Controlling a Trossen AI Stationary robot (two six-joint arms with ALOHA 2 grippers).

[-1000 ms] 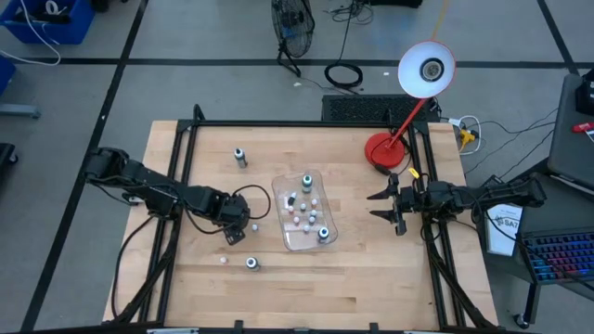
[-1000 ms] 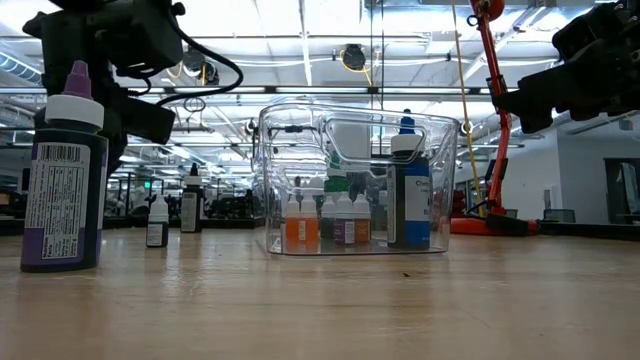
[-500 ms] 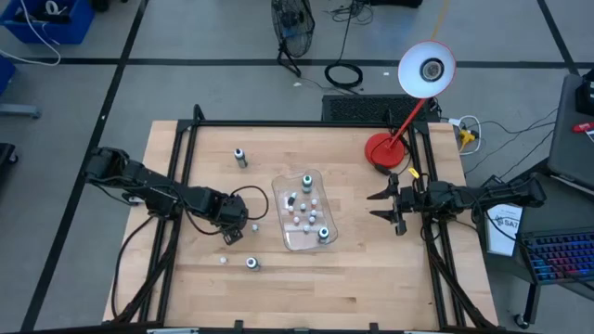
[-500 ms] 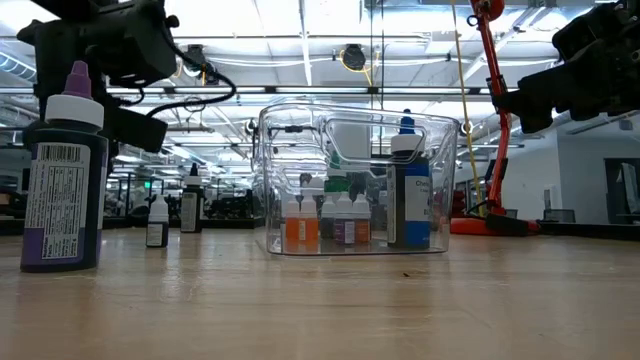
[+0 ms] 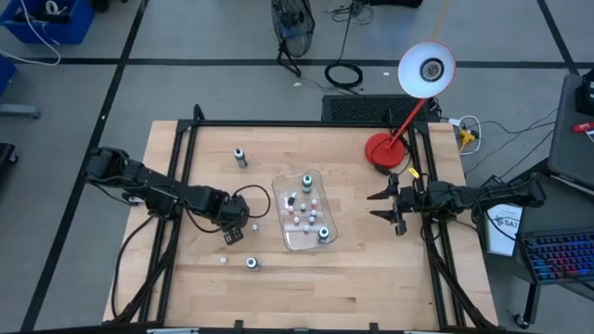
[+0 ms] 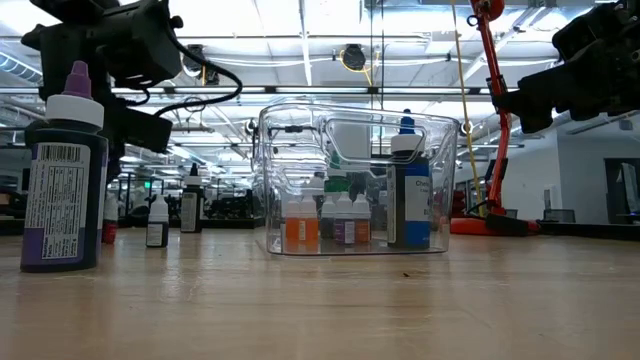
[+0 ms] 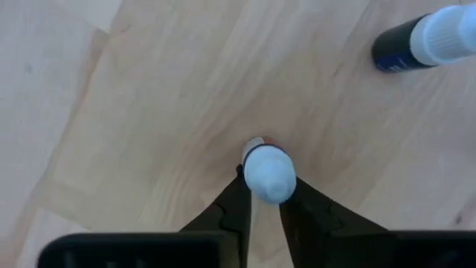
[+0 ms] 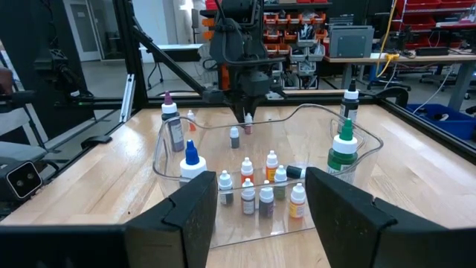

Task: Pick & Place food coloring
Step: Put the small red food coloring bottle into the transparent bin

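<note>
My left gripper [image 5: 233, 231] stands left of the clear tray [image 5: 327, 200], pointing down, shut on a tiny red food coloring bottle with a white cap [image 7: 268, 173]. That bottle also shows in the low view [image 6: 108, 218] and in the right wrist view [image 8: 248, 127]. The tray holds several small bottles [image 8: 256, 192], plus a green-capped one [image 8: 343, 152] and a blue-capped one [image 8: 193, 161]. A dark purple bottle [image 6: 62, 180] stands near the front. My right gripper [image 5: 384, 206] is open and empty at the table's right edge. My left gripper pinches the tiny red bottle just below its white cap [image 7: 265, 153] between its two fingers [image 7: 236, 199], from above, pointing down. The bottle is upright, with its red base [image 7: 255, 141] under the fingers. Whether the base rests on the table I cannot tell.
Loose bottles stand on the wood: one at the far left [image 5: 240, 158], one near the front [image 5: 251, 263], and two tiny ones [image 5: 223, 260] [image 5: 254, 225]. A red desk lamp's base [image 5: 381, 151] sits at the far right corner. Bare wood lies right of the tray.
My left gripper has shifted a little above the table. The tiny red bottle now shows beside the purple bottle in the low view, where it did not show before.
</note>
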